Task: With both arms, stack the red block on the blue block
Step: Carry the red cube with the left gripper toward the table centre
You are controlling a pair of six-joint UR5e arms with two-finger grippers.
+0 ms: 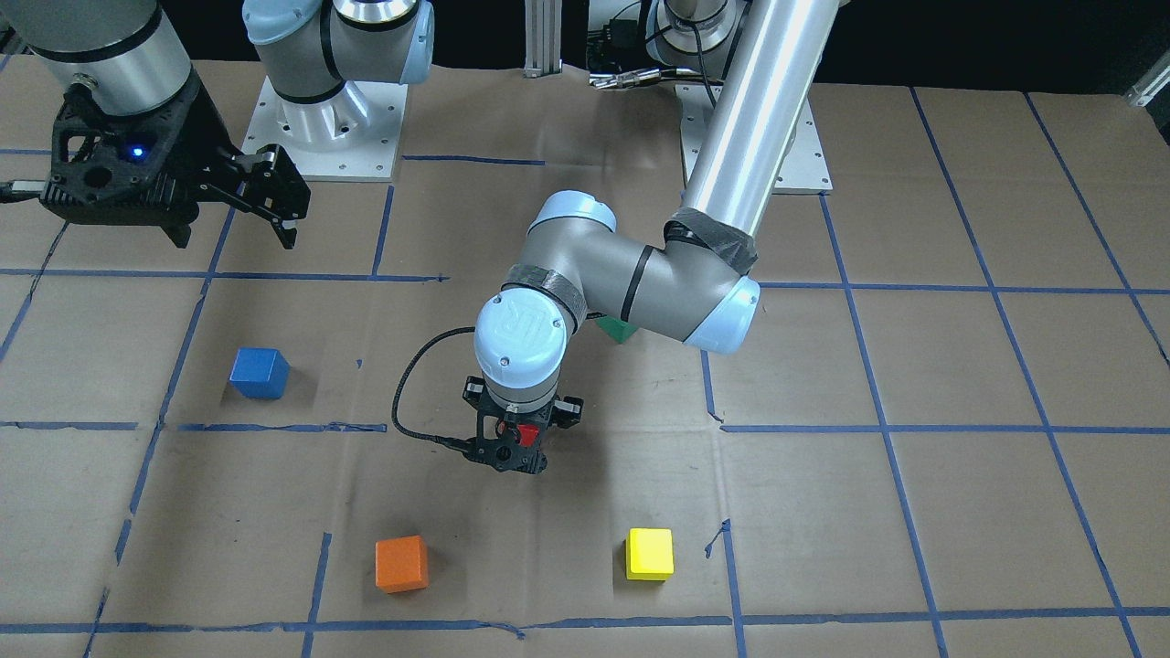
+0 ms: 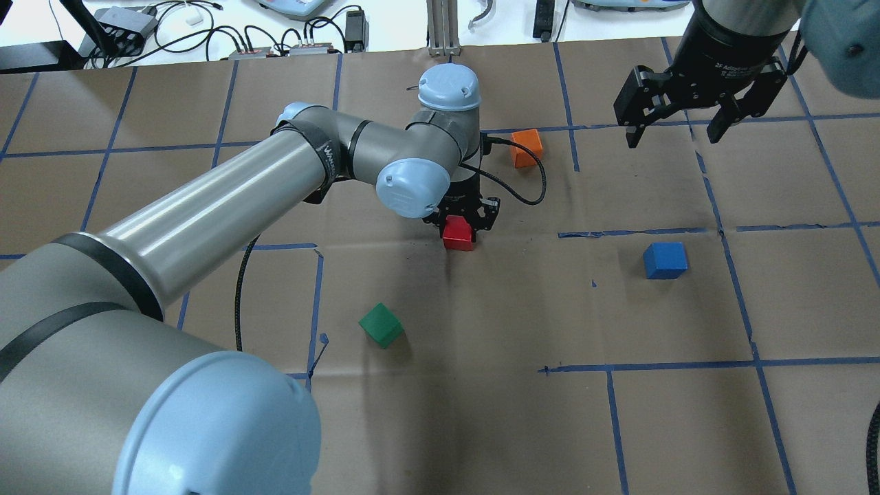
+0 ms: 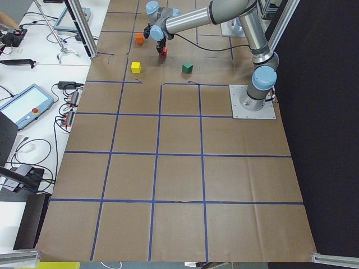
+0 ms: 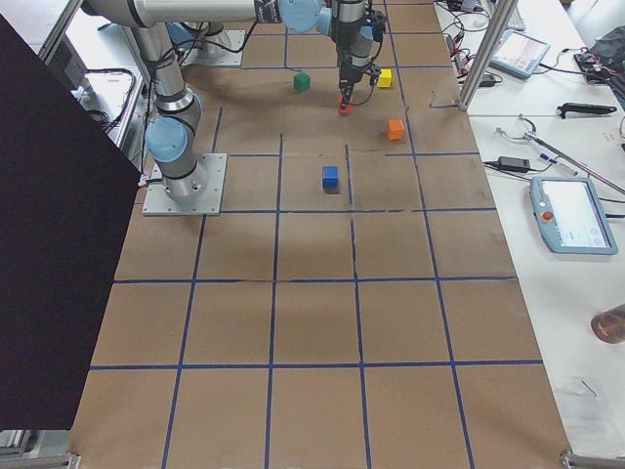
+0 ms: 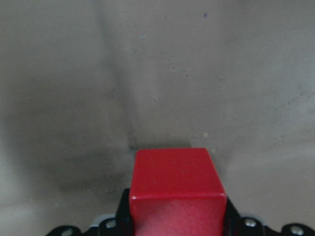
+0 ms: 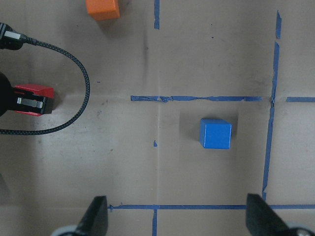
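The red block sits between the fingers of my left gripper, which points straight down near the table's middle and is shut on it. It fills the bottom of the left wrist view and shows in the front view. I cannot tell if it touches the paper. The blue block stands alone on the table to my right, seen in the front view and the right wrist view. My right gripper hangs open and empty, high above the table beyond the blue block.
An orange block lies just past the left gripper, near its cable. A green block lies nearer the robot. A yellow block lies at the far side. Brown paper with blue tape lines covers the table.
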